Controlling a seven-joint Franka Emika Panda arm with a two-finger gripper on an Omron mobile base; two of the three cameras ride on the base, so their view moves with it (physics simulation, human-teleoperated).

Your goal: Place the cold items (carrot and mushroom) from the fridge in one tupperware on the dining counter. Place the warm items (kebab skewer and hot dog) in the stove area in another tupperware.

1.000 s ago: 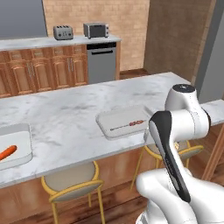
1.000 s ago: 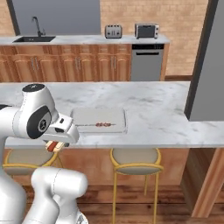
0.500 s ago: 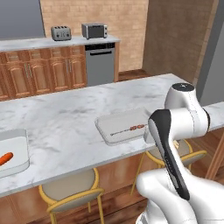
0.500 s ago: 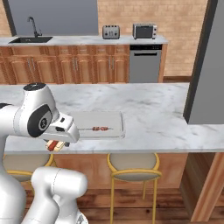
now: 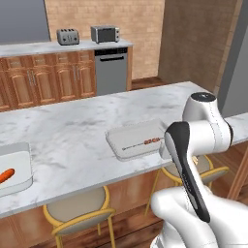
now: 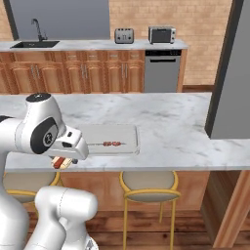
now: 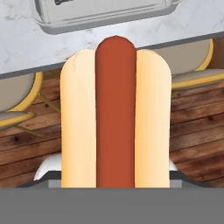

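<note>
carrot tub: at the far left of the left base view, a tupperware (image 5: 19,164) sits on the dining counter (image 5: 72,131) with the carrot (image 5: 7,175) inside; I see no mushroom in it, so the cold pair looks unfinished.
skewer tub: right of it, well apart, the second tupperware (image 5: 138,140) holds the kebab skewer (image 5: 152,141) lying along its middle; in the right base view the same tub (image 6: 108,139) sits near the counter's front edge.
hot dog: the hot dog (image 7: 116,113) stands close against the hand camera, bun either side of the red sausage; in the right base view it (image 6: 62,162) hangs under the hand, above and in front of the counter edge, left of the tub.
gripper: the gripper (image 6: 63,161) has its jaws set wide around the hot dog, which it seems to carry; the fingertips are hidden behind the bun.
risk, height: the hot dog sits higher than the counter top, so a straight push forward should carry it over the slab edge.
risk, grip: the bun is soft and wide, so a bump may twist or drop it onto the stools below.
risk, landing: a release too near the tub's front wall may tip it over the rim or land it on the skewer.
</note>
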